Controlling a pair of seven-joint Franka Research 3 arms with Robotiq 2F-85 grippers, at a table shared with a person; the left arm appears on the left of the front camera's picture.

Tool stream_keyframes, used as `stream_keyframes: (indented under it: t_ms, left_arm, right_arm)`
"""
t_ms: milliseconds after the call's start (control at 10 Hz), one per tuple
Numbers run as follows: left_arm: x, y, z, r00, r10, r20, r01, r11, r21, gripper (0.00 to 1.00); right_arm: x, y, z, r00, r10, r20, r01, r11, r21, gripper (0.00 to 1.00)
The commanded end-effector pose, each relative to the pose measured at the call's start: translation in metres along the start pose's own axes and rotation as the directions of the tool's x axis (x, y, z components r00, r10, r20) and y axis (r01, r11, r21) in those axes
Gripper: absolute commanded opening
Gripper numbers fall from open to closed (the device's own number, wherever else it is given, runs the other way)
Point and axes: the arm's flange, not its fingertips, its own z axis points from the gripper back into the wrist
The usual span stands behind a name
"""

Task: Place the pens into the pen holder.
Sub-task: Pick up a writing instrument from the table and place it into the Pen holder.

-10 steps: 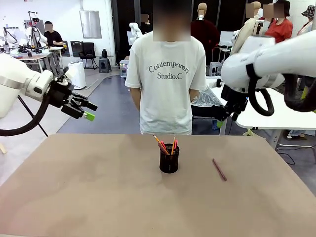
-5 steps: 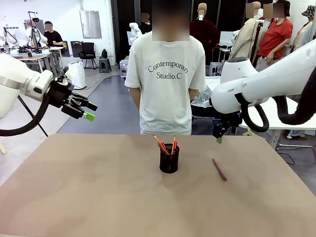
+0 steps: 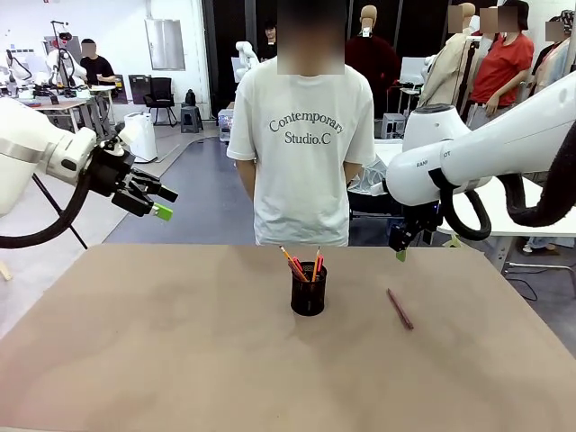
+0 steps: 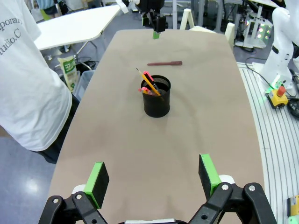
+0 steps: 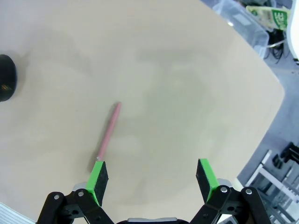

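Inside, pen holder (image 3: pixel 309 294) holds seemingly four pens (image 3: pixel 305 264).

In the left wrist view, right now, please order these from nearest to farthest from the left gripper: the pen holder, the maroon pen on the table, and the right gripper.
1. The pen holder, mid-table, straight ahead of the open left gripper.
2. The maroon pen, lying flat just beyond the holder.
3. The right gripper, above the table's far end.
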Motion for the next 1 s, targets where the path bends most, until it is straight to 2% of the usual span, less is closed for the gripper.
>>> stream_keyframes:
  t_ms: [0, 200, 500, 800, 900]
  left_arm:
    - [0.001, -0.001, 0.001, 1.0, 0.006, 0.0, -0.006, 1.0, -0.002, 1.0]
    - [0.001, -0.001, 0.001, 1.0, 0.006, 0.0, -0.006, 1.0, -0.002, 1.0]
    - [0.001, -0.001, 0.001, 1.0, 0.006, 0.0, -0.006, 1.0, -0.002, 1.0]
    - [0.001, -0.001, 0.001, 1.0, 0.006, 0.0, -0.006, 1.0, -0.002, 1.0]
    - [0.001, -0.001, 0.001, 1.0, 0.006, 0.0, -0.006, 1.0, -0.002, 1.0]
  right_arm:
    - [0.002, 0.007, -0.013, 0.999, -0.039, 0.031, 0.04, 0.999, -0.01, 1.0]
    - [0.0, 0.019, -0.039, 0.995, -0.086, 0.045, 0.087, 0.996, -0.033, 1.0]
    - [-0.006, 0.029, -0.063, 0.98, -0.164, 0.11, 0.166, 0.986, -0.016, 1.0]
    - [-0.005, 0.037, -0.079, 0.959, -0.268, 0.094, 0.265, 0.963, 0.039, 1.0]
    - [-0.007, 0.041, -0.084, 0.954, -0.291, 0.068, 0.284, 0.954, 0.097, 1.0]
